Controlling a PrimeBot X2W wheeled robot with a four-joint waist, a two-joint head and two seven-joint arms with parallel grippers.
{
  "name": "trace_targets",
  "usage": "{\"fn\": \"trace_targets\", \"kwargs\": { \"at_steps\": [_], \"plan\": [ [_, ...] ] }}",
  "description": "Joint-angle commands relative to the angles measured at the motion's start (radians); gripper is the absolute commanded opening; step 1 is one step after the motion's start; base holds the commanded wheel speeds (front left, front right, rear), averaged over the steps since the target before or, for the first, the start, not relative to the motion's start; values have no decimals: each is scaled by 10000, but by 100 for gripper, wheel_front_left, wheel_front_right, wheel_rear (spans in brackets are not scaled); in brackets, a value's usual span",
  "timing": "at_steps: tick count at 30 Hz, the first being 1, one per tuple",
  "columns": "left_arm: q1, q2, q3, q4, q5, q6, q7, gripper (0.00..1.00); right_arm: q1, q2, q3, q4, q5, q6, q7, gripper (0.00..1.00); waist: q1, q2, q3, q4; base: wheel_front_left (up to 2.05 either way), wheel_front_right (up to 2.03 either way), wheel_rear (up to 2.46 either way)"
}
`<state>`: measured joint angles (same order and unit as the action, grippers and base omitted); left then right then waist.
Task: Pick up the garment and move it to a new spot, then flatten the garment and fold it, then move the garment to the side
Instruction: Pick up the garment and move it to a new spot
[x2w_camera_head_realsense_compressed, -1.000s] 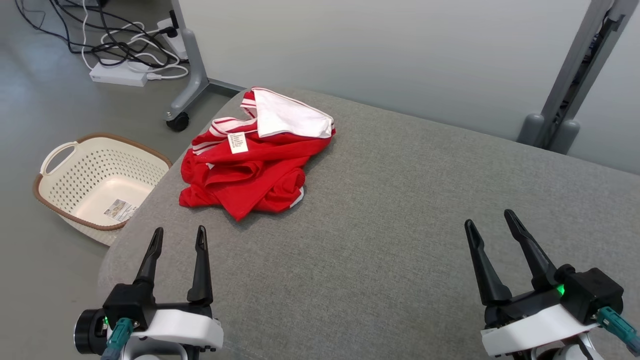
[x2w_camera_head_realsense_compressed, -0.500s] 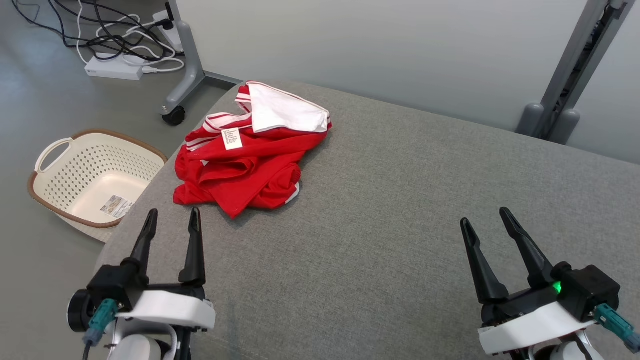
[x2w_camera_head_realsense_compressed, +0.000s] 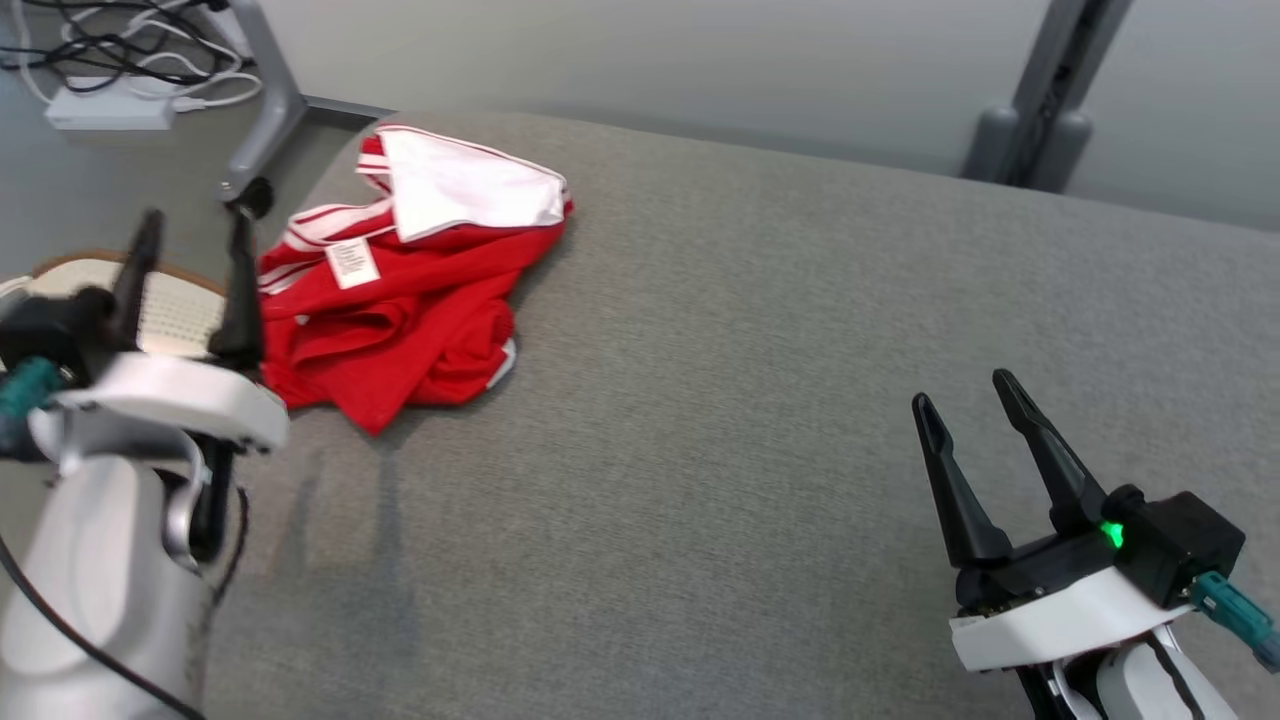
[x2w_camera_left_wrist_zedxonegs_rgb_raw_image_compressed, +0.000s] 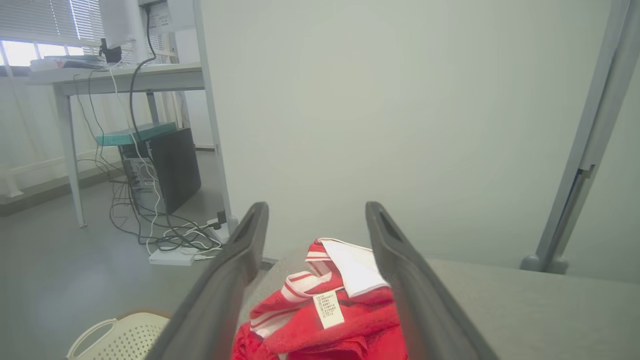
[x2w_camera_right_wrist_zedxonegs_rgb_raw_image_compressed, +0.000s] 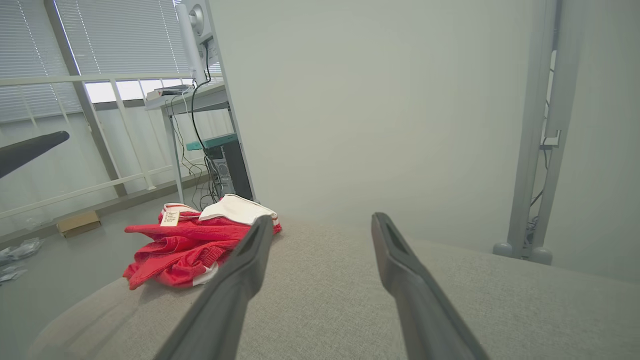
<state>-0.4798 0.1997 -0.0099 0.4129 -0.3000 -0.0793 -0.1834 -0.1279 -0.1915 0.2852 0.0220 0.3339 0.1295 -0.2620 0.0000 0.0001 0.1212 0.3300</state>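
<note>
A crumpled red garment with white stripes, a white panel and a white label lies bunched near the far left corner of the grey padded table. My left gripper hangs raised at the table's left edge, just left of the garment, open with nothing between its fingers. In the left wrist view the garment lies ahead between the two open fingers. My right gripper stands open at the near right, far from the cloth. The right wrist view has the garment off to the left.
A cream perforated basket with a brown rim sits on the floor left of the table, partly behind my left arm. A grey wheeled stand leg, a power strip and cables lie beyond. A grey post stands at the back right.
My left gripper has risen and moved forward to beside the garment's left edge, still open. The camera has shifted, sliding the whole scene left and up. The right gripper has barely moved.
</note>
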Motion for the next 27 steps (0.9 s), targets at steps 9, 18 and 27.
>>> {"fn": "trace_targets", "kwargs": {
  "at_steps": [9,18,27],
  "plan": [
    [-2526,1026,536,2517,-1381,-429,1392,100,-746,-253,95,-84,132,23,-43,100,0,-1,1297,-1680,0,0,0],
    [-3930,2005,539,4323,-2419,-509,2431,100,-1218,-457,205,-243,187,23,-43,100,0,-1,2101,-2716,0,0,0],
    [-4850,2640,587,5797,-3076,-369,3309,100,-1640,-488,258,-316,277,23,-43,100,0,-1,2810,-3630,0,0,0]
  ]
}}
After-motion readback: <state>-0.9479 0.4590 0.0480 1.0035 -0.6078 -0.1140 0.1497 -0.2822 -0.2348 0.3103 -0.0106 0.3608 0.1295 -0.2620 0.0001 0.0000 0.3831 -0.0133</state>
